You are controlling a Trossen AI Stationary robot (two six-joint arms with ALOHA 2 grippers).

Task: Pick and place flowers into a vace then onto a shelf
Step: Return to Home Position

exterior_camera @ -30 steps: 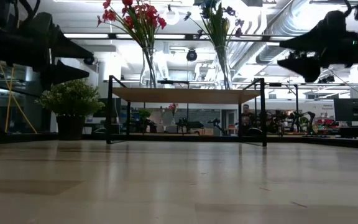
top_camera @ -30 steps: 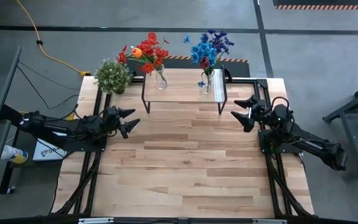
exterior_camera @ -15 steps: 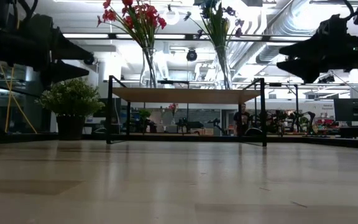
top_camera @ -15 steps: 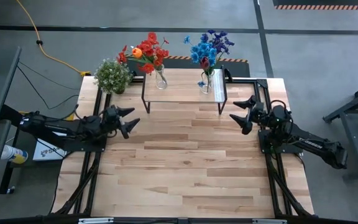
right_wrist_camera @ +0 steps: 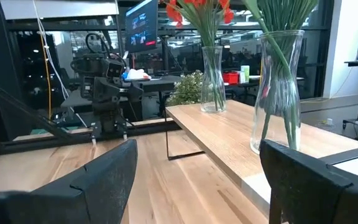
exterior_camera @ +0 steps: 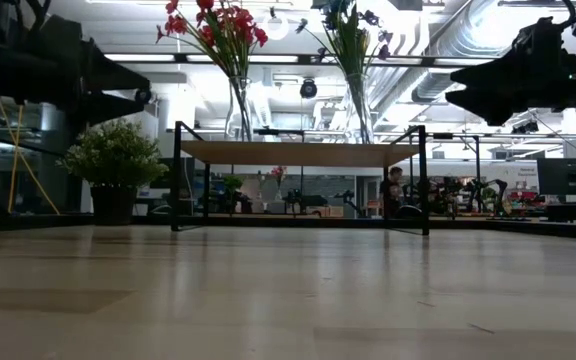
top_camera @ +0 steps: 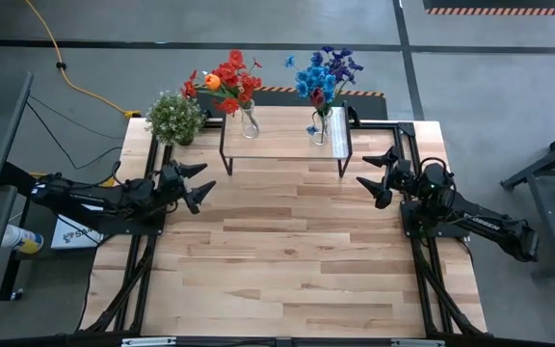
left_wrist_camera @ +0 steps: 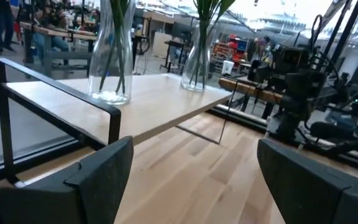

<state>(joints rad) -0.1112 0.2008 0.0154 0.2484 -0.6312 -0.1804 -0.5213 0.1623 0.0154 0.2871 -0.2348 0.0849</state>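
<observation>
The shelf [top_camera: 285,137] stands at the table's far edge on thin black legs. Two clear glass vases stand on it. The left vase [top_camera: 249,121] holds red and orange flowers [top_camera: 225,79]; the right vase [top_camera: 322,129] holds blue and purple flowers [top_camera: 324,71]. My left gripper [top_camera: 197,183] hovers open above the table, left of the shelf's near left leg. My right gripper [top_camera: 375,175] hovers open to the right of the shelf's near right leg. Both wrist views show the vases [left_wrist_camera: 112,56] [right_wrist_camera: 275,93] standing on the shelf beyond the open fingers.
A bushy green potted plant [top_camera: 174,118] stands at the table's far left corner, beside the shelf. The plank tabletop [top_camera: 287,260] stretches toward the near edge in front of both grippers. Black frame rails run along the table's left and right sides.
My left gripper has drawn back slightly toward the table's left edge. My right gripper has stayed nearly in place. The vases and flowers have stayed still on the shelf.
</observation>
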